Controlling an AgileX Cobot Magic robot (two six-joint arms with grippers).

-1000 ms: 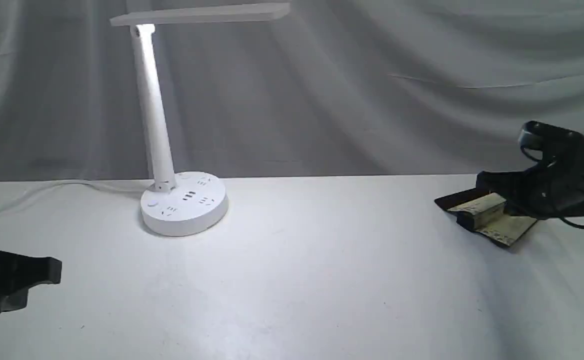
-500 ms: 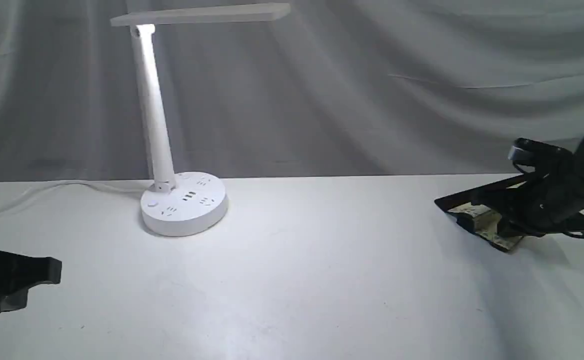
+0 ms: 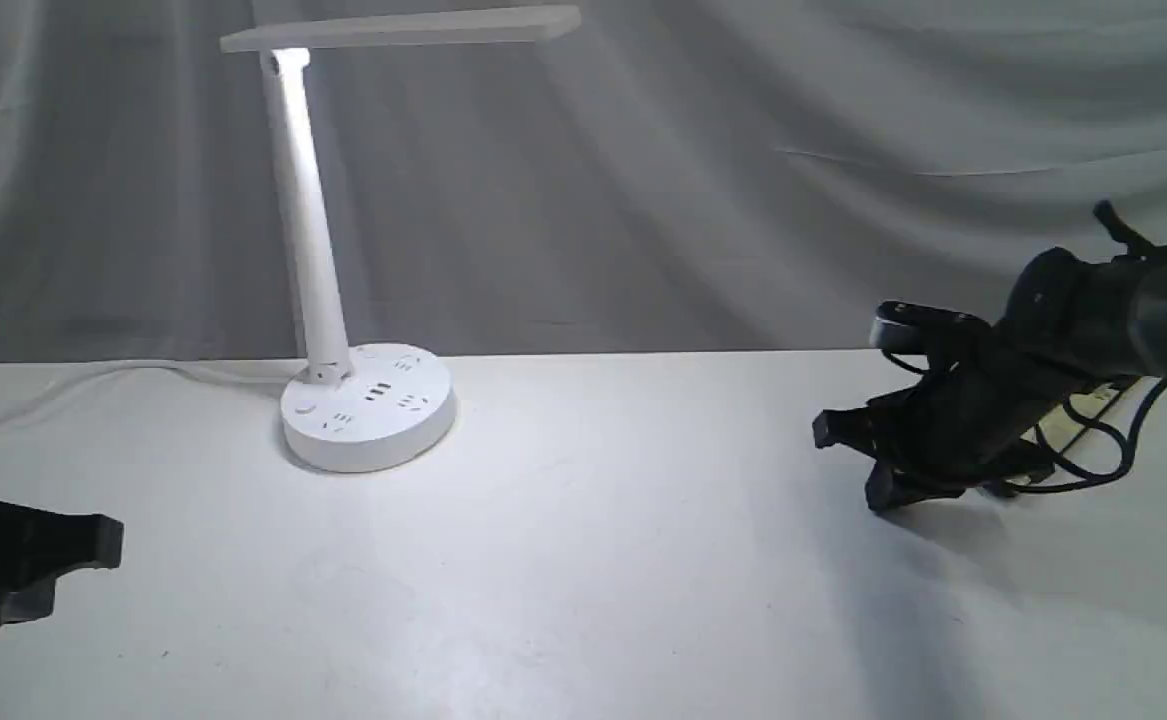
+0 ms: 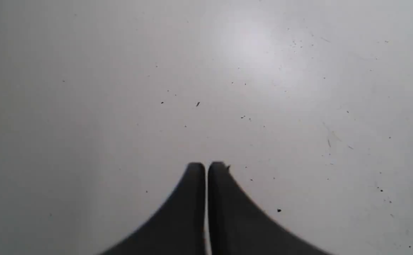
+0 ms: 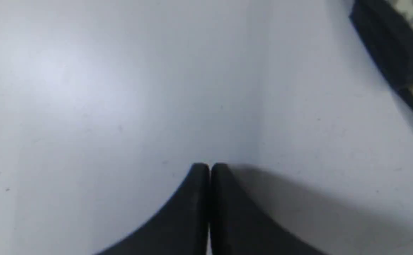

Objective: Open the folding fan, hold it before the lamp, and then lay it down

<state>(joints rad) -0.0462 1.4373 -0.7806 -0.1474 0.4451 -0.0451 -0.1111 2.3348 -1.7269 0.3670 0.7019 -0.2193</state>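
Folding fan [image 5: 386, 46] lies near the closed right gripper [image 5: 209, 166], not touching.

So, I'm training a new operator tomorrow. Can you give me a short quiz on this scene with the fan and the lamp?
1. True or false: the left pincer and the right pincer are both shut and empty.
2. Fill in: in the exterior view the lamp stands on the ____ arm's side.
3. The folding fan is: A) in the left pincer; B) on the table near the right pincer; C) leaning against the lamp.
Key: 1 true; 2 left; 3 B.
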